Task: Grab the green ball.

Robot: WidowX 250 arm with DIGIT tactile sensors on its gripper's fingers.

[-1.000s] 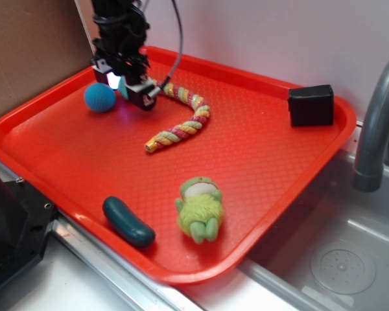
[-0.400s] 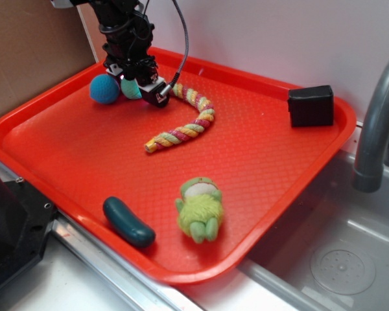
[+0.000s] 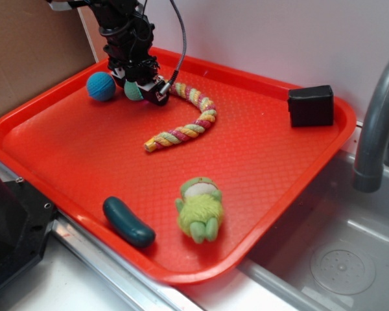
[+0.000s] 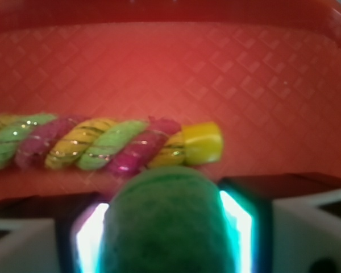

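The green ball [image 3: 133, 91] is a small mint-green yarn ball at the tray's far left corner, squeezed between the two fingers of my gripper [image 3: 137, 89]. The wrist view fills its lower middle with the green ball [image 4: 166, 224], a lit finger pad [image 4: 90, 242] pressed against each side. My gripper is shut on the ball. I cannot tell whether the ball rests on the tray floor or hangs just above it. A blue crocheted ball [image 3: 100, 86] lies apart, just to the left.
A red tray [image 3: 259, 194] holds a striped rope toy [image 3: 181, 126] right beside the gripper, a black box [image 3: 310, 105] at far right, a dark teal pickle shape [image 3: 128, 221] and a fuzzy lime plush [image 3: 199, 208] near the front. A sink and faucet [image 3: 376, 123] lie to the right.
The gripper shifted slightly right and back with the green ball held in it. The blue ball, touching the fingers a moment ago, now sits clear to the left.
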